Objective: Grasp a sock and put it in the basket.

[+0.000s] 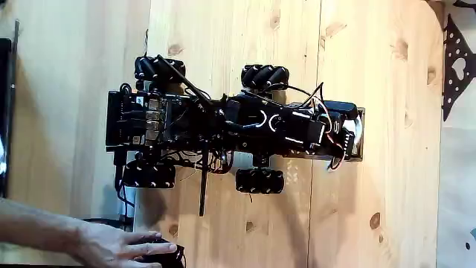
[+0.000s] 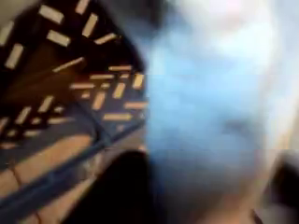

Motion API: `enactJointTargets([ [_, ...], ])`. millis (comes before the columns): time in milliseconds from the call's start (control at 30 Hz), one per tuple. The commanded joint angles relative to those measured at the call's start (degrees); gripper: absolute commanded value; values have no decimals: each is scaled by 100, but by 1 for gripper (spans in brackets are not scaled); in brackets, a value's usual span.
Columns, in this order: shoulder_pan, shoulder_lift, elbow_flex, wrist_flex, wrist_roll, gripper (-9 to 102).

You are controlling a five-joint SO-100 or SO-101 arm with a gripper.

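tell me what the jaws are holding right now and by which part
Cannot be told. In the wrist view a blurred pale mass hangs over the basket; it may be the sock, but the hold is not visible.

Blurred pale sock (image 2: 210, 103) over basket (image 2: 84, 89)

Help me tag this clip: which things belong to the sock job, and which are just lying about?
Job: small white sock; shallow dark-rimmed basket with lattice floor; black wheeled robot carrying the arm.
Lying about: person's hand on a dark device; dark patterned sheet at the fixed view's right edge.
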Motion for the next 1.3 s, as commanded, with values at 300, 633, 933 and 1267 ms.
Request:
enactJointTargets([
  [300,-44,0,-79,-387,-114,33],
  [633,-721,-26,-220,-1107,448,0],
  [933,-1362,26,44,123,967,0],
  [1267,-615,70,44,809,536,0],
])
